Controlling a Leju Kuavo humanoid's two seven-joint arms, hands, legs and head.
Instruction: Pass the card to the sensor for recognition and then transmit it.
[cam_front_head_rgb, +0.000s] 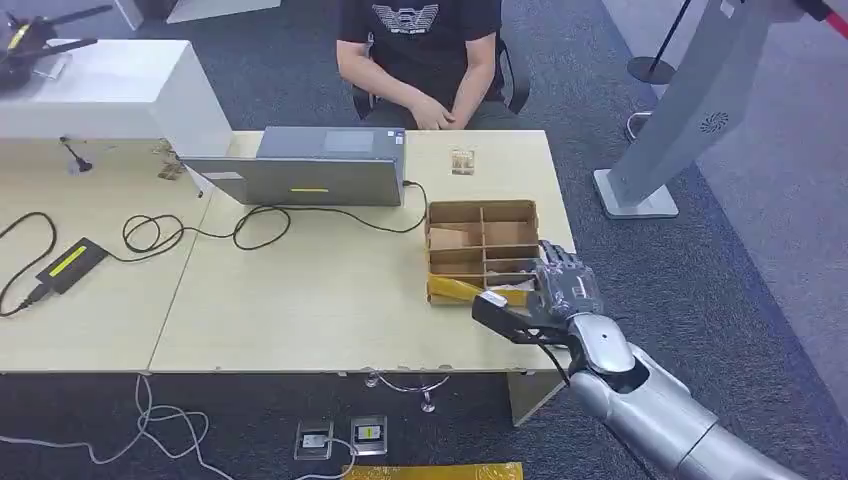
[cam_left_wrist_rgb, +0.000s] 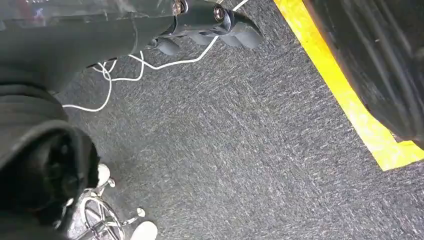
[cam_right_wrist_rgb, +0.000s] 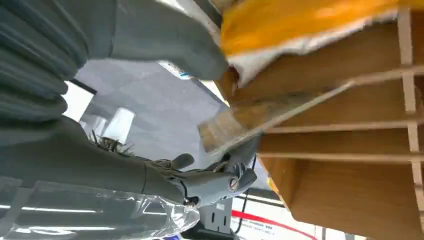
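Cardboard tray (cam_front_head_rgb: 482, 212) with dividers is the landmark: it sits on the pale table (cam_front_head_rgb: 300, 300), near that table's right end. The right hand (cam_front_head_rgb: 556, 290) is at the tray's near right corner, fingers reaching over the rim into the nearest compartments. From the right wrist view the thumb (cam_right_wrist_rgb: 165, 42) and the dark fingers (cam_right_wrist_rgb: 220, 180) stand apart on either side of a thin clear-edged card (cam_right_wrist_rgb: 250, 125) that leans on a divider; the fingertips look close to it, but I cannot tell for sure whether they have closed on it. A yellow packet (cam_front_head_rgb: 470, 289) lies in the tray's front row, just left of the hand.

Left of the tray and further back stands a grey box (cam_front_head_rgb: 320, 166) with a cable, probably the sensor. Behind the tray a small card-like item (cam_front_head_rgb: 462, 161) lies on the table, and beyond that a person (cam_front_head_rgb: 420, 55) sits facing the robot. The left hand (cam_left_wrist_rgb: 200, 25) hangs over the carpet, fingers curled in and holding nothing.

Judging by this, the step in hand is picking the card out of the tray. Next the fingers need a firm pinch on its edges, a lift clear of the dividers, then a carry leftward to the grey box.
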